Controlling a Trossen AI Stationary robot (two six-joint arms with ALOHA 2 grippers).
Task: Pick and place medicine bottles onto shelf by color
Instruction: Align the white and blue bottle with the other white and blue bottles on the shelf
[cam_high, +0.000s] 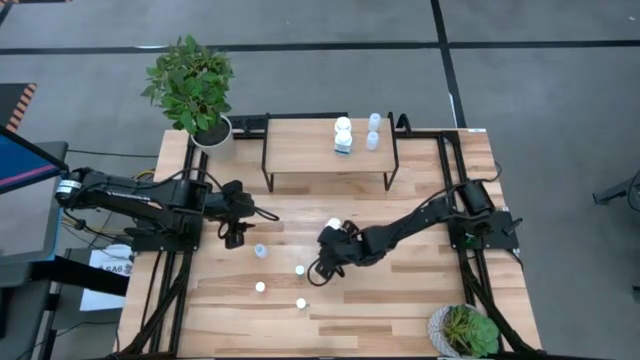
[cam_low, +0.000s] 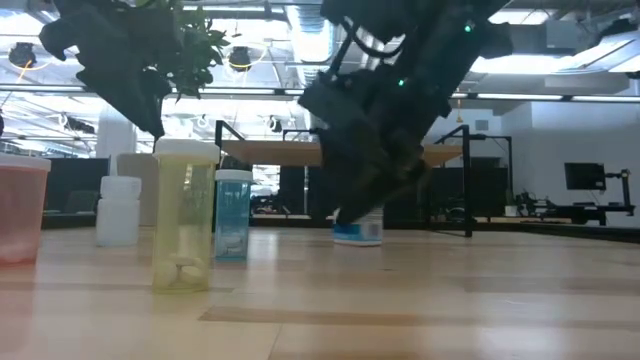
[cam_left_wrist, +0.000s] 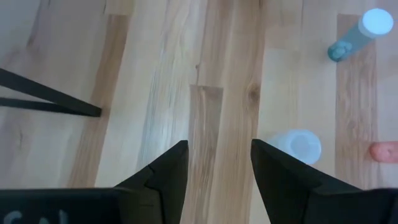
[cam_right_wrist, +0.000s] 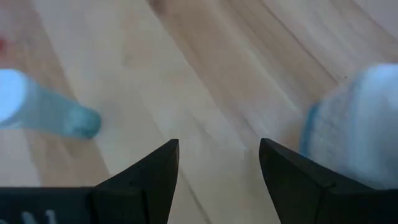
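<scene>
Your right hand (cam_high: 325, 250) sits low over mid-desk (cam_high: 400, 300), fingers apart and holding nothing; a chunky white bottle (cam_high: 334, 225) stands just beside it. Your left hand (cam_high: 234, 238) hovers near the shelf's (cam_high: 300, 150) front left leg, fingers also apart and empty. A pale blue bottle (cam_high: 260, 250) stands close to it. Three small white-capped bottles (cam_high: 299, 270) remain loose on the desk in front. On the shelf you have two white bottles, one behind the other, and two pale blue bottles (cam_high: 373, 130) beside them.
</scene>
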